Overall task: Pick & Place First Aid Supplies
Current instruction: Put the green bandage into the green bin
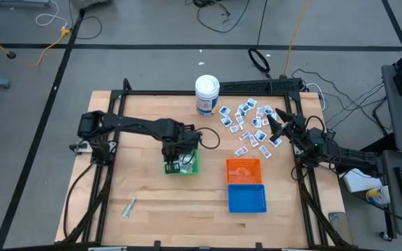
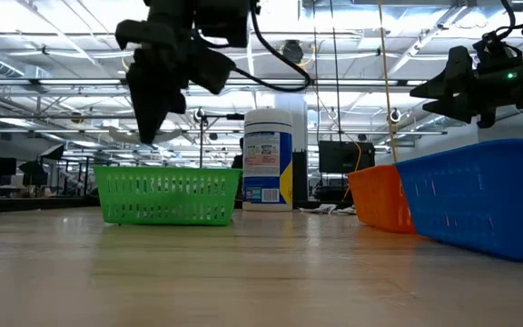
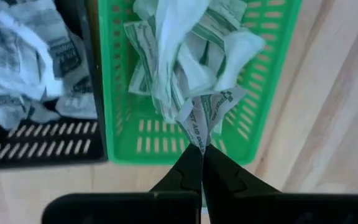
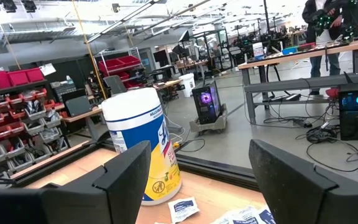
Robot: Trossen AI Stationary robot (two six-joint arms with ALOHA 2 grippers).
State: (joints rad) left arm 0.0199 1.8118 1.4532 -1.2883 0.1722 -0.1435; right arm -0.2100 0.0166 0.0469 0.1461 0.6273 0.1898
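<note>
My left gripper (image 1: 179, 162) (image 3: 202, 148) points down over the green basket (image 1: 187, 166) (image 3: 266, 81) and is shut on a pale wrapped packet with green print (image 3: 207, 112). Several like packets (image 3: 185, 43) lie piled in the green basket. More fill the black basket (image 3: 42, 149) beside it. Many white-and-blue first aid supplies (image 1: 250, 125) lie scattered on the table at the far right. My right gripper (image 1: 276, 125) (image 4: 197, 168) hangs open and level above them, touching nothing. My left gripper pinches the packet by one narrow end or corner (image 3: 202, 135) between its two fingertips, coming from above and pointing down. The packet hangs below the fingers, over the green basket's inside. Whether its lower end touches the pile below, I cannot tell.
A white canister (image 1: 206, 94) (image 4: 143, 149) stands at the far middle of the table. An orange basket (image 1: 243, 171) and a blue basket (image 1: 247, 198) sit side by side right of the green one. One loose strip (image 1: 129, 207) lies near the front left.
</note>
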